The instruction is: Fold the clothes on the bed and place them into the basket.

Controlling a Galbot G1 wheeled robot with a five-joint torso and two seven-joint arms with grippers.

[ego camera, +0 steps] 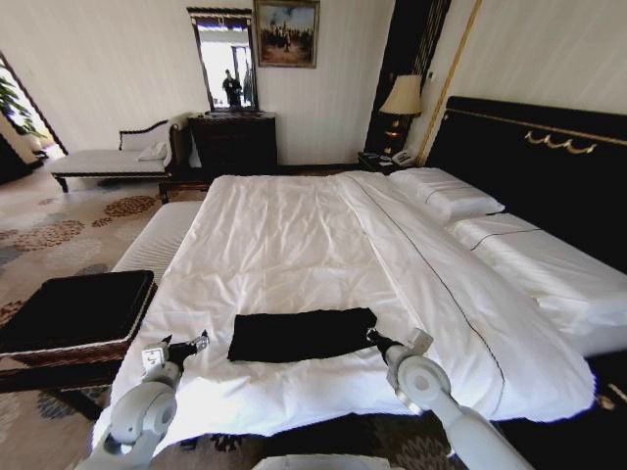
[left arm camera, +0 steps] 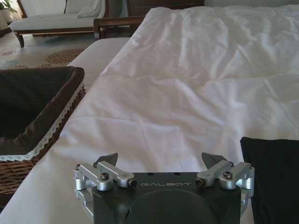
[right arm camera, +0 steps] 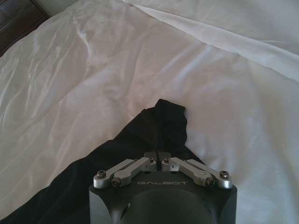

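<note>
The black T-shirt (ego camera: 302, 335) lay as a flat, folded band on the white bed (ego camera: 294, 245), near the bed's foot edge and well apart from the pillows (ego camera: 446, 196). The right pincer (right arm camera: 159, 156) sat at the shirt's end nearest the pillows, its fingers pressed together on a raised peak of the cloth. The left pincer (left arm camera: 161, 161) was spread wide and hung just beside the shirt's other end, not touching it, on the side toward the basket (ego camera: 73, 308). The basket stood beside the bed, near its foot corner.

The shirt looked light, soft and limp; it would likely sag and unfold if lifted from one point. Taking hold at both short ends, through all layers, seemed the safest grip. The smooth sheet beneath could bunch up with it.
</note>
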